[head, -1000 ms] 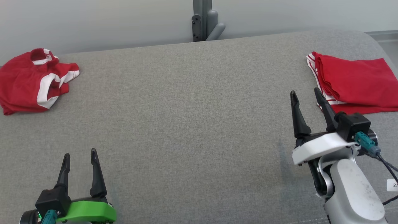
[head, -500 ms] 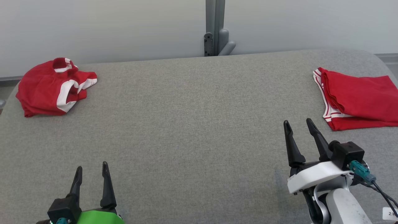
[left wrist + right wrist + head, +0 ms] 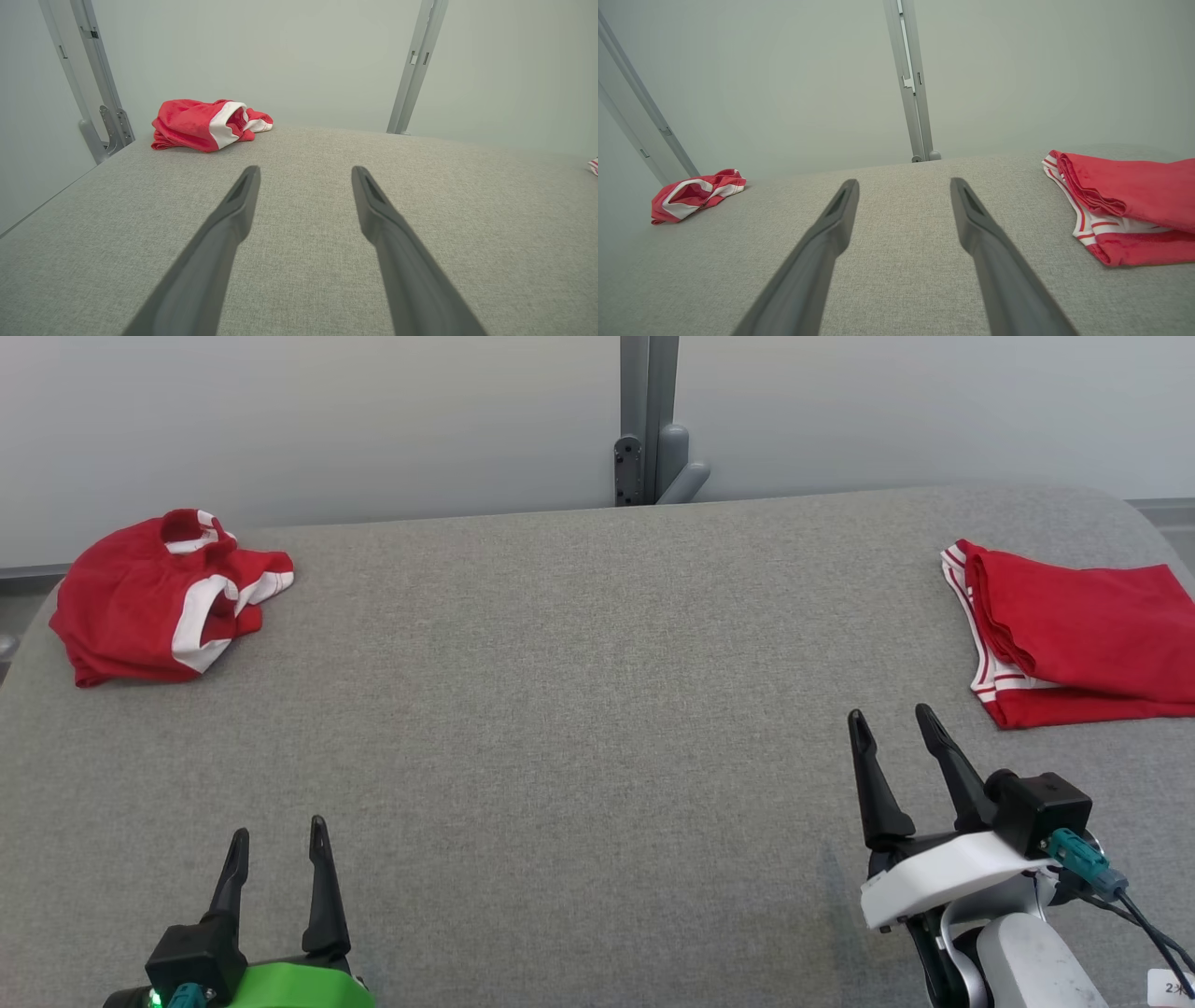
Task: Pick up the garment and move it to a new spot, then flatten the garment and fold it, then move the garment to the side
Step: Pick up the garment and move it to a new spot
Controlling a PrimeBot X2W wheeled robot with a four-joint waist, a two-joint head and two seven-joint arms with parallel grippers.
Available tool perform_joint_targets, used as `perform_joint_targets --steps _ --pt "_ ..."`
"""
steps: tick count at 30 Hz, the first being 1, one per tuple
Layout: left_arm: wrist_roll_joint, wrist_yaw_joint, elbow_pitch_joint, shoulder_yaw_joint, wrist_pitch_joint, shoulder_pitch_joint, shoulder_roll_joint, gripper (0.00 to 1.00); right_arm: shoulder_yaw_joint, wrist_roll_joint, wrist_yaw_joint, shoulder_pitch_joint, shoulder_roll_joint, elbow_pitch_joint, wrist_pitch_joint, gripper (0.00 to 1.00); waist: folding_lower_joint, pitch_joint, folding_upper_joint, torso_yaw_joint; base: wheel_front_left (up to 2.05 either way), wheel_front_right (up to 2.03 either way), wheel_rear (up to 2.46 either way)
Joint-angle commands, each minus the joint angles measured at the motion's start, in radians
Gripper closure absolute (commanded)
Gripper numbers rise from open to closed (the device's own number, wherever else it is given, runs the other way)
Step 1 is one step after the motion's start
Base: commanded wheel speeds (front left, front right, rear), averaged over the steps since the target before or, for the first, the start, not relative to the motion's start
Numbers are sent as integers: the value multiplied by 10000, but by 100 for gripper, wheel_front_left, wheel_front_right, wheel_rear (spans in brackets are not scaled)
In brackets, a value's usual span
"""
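Head view: grey fabric-covered surface (image 3: 579, 709) w/ two red garments at opposite ends. Crumpled garment (image 3: 140, 607), red w/ white trim, sits bunched at the far-left corner near the back edge. Folded garment (image 3: 1092, 625), red w/ a white-striped edge, lies flat at the far right, its right part cut off by the frame edge. Left end effector (image 3: 278, 829), green housing, is at lower left w/ fingers apart, released, nothing btwn them, well apart from the crumpled garment. Right end effector (image 3: 889, 714), white housing, is at lower right w/ fingers spread & empty, tips near the folded garment's near-left corner but not touching it. A grey post (image 3: 649, 420) stands behind the back edge against a pale wall (image 3: 373, 411). Left wrist view: left end effector (image 3: 306, 170) has its fingers splayed over bare surface (image 3: 467, 210), gripping nothing. Crumpled garment (image 3: 205, 123) lies ahead & left of the finger line, near a slanted grey frame bar (image 3: 100, 93); a sliver of the folded garment (image 3: 594, 165) shows at the right edge. Right wrist view: right end effector (image 3: 904, 182) is likewise released, fingers apart over the surface (image 3: 901, 289). Folded garment (image 3: 1129, 200) lies right of the right-hand finger, layers stacked, striped edge facing the fingers. Crumpled garment (image 3: 693, 193) is far off at left, post (image 3: 910, 79) straight ahead beyond the back edge.
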Motion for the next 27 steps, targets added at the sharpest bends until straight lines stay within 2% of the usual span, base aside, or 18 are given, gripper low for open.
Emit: perform_joint_targets --steps 1,6,10,23,24,27 --pt "24 -55 36 39 -21 -137 -5 0 21 63 -15 119 -5 -60 15 0 1 7 57 3 0 0 0" --pt "68 -63 49 19 -21 -201 -13 0 5 -4 -15 168 -4 -127 -4 0 1 7 57 153 0 0 0" --pt "87 -8 -35 -27 -23 -197 -19 0 -48 60 -15 242 -4 -166 9 0 1 -20 57 586 0 0 0" --pt "203 18 -178 121 -10 240 82 0 -146 220 -15 631 -7 -242 -13 0 1 -326 57 3357 0 0 0" --pt "203 18 -178 121 -10 240 82 0 -146 220 -15 631 -7 -242 -13 0 1 -326 57 3357 0 0 0" --pt "240 -1 -188 162 -11 349 156 0 -150 280 -15 731 -5 -196 -46 0 1 -423 57 4012 0 0 0"
